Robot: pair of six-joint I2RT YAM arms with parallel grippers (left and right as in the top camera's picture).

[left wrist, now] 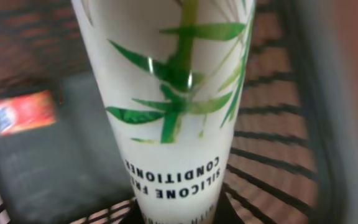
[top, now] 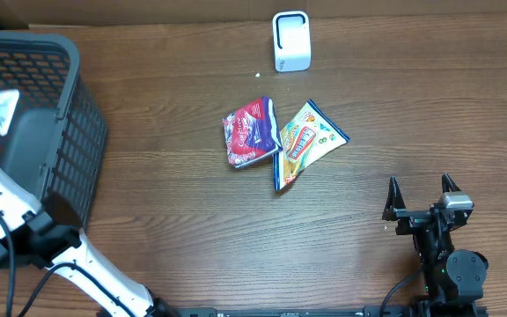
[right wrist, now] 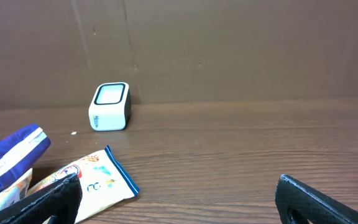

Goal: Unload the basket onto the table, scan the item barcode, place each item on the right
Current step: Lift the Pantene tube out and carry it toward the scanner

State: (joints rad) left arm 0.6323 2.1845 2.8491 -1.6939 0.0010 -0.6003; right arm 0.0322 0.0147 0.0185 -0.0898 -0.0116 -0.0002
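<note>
White plastic printed with green bamboo leaves fills my left wrist view: the conditioner tube (left wrist: 179, 93), held in the air above the grey mesh basket (top: 70, 84) at the far left of the table. The left gripper (left wrist: 178, 215) is closed right down at the tube's base, and I judge that it has hold of it. The right gripper (top: 420, 189) sits near right with its jaws spread wide and nothing between them. My worry is the slick, tapering tube sliding out of a pinch so low on its body, or its long end catching the basket's mesh on the way out. I also see no barcode on the face towards me, so it may reach the scanner (top: 290, 40) turned the wrong way. A red packet (top: 251, 134) and a yellow packet (top: 308, 141) lie touching mid-table, in front of the scanner. The table (top: 192, 238) is dark wood grain, backed by a cardboard wall (right wrist: 229, 50).
</note>
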